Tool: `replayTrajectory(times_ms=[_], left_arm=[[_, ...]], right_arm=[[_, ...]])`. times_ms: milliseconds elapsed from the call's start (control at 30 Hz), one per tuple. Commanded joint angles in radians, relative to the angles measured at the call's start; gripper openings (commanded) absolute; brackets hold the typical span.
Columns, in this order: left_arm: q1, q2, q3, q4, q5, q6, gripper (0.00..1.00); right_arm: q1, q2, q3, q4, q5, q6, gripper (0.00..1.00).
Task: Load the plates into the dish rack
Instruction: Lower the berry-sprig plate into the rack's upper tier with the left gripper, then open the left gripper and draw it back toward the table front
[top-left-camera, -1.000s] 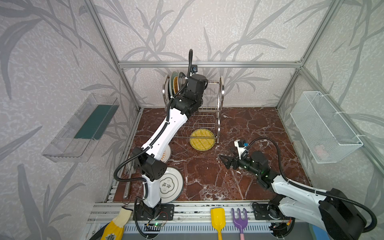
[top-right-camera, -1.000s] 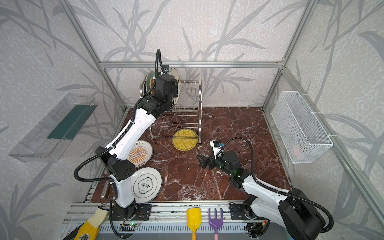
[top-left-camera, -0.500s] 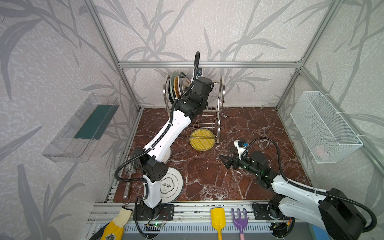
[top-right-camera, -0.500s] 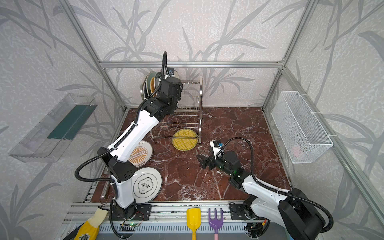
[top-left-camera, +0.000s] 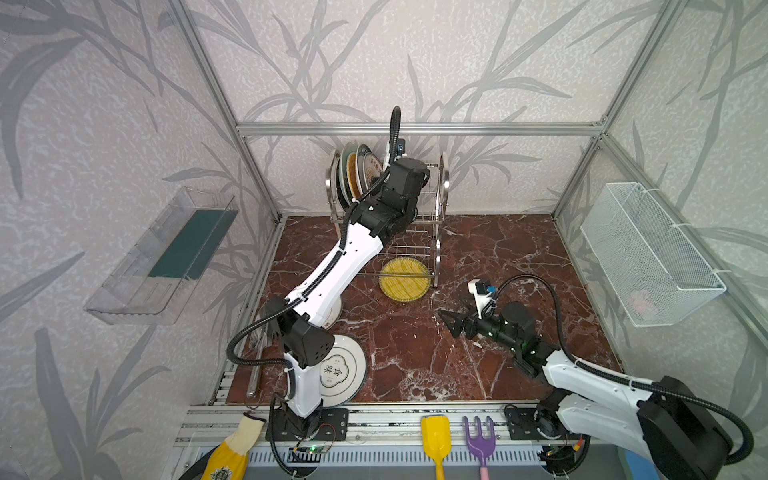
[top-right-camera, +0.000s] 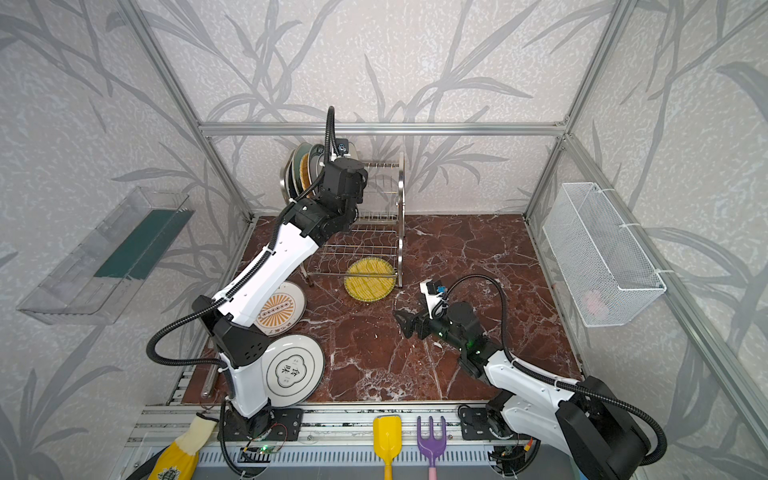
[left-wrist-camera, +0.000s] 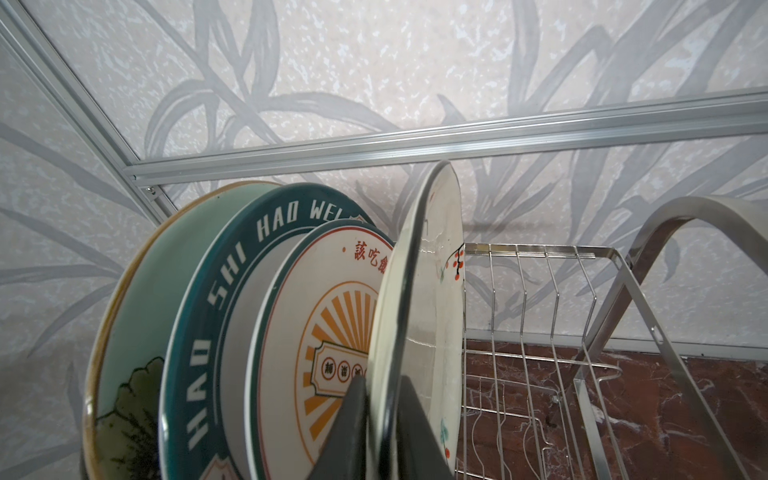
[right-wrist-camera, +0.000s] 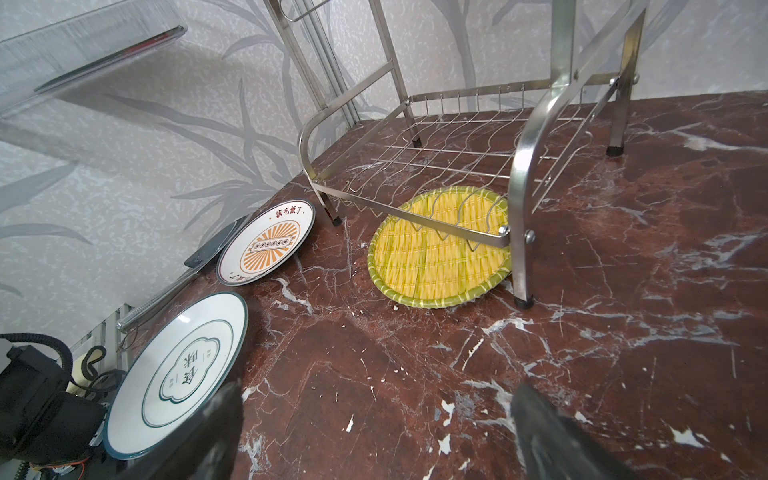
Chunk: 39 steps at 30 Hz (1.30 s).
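**Top views.** The rack stands at the back of the counter. Plates stand on edge at the left end of its upper tier, where the left arm reaches. The arm's wrist covers the left tool and the slot, and the racked plates overlap too closely to count. Three plates lie on the counter: the yellow plate, partly under the lower tier, the sunburst plate and the character plate, both partly behind the arm. The right tool hovers low, well apart from every plate.

**Left wrist.** The left tool straddles the rim of the floral plate, upright just beside the racked sunburst plate. Whether the jaws pinch the rim or only flank it cannot be told. The plate's foot and its slot wires are cut off. Judgement: make sure the foot sits between wires, open fully, then withdraw in the plate's own plane so that neither finger drags the rim or nudges the neighbour.

**Right wrist.** The right tool's jaws stand wide and empty above bare counter; the fingertips are blurred.
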<state>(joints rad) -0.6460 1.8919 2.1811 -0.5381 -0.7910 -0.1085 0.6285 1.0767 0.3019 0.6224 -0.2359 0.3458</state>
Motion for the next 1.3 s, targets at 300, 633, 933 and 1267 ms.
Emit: replayTrajectory(times_ms=[300,633,933,1267], left_arm=[[-0.008,-0.067,-0.004,0.039,-0.025,0.014,0.28],[-0.005,-0.094,0.009,0.038,-0.015,0.032,0.39],[0.01,-0.1,0.132,-0.13,0.139,-0.05,0.48],[0.03,-0.488,-0.294,-0.104,0.568,-0.219,0.91]], right_arm=[[0.005,0.0,0.032,0.009,0.005,-0.006,0.99],[0.006,-0.009,0.03,-0.003,0.025,-0.006,0.99],[0.005,-0.012,0.032,-0.019,0.049,-0.005,0.99],[0.006,0.007,0.035,-0.02,0.123,0.04,0.99]])
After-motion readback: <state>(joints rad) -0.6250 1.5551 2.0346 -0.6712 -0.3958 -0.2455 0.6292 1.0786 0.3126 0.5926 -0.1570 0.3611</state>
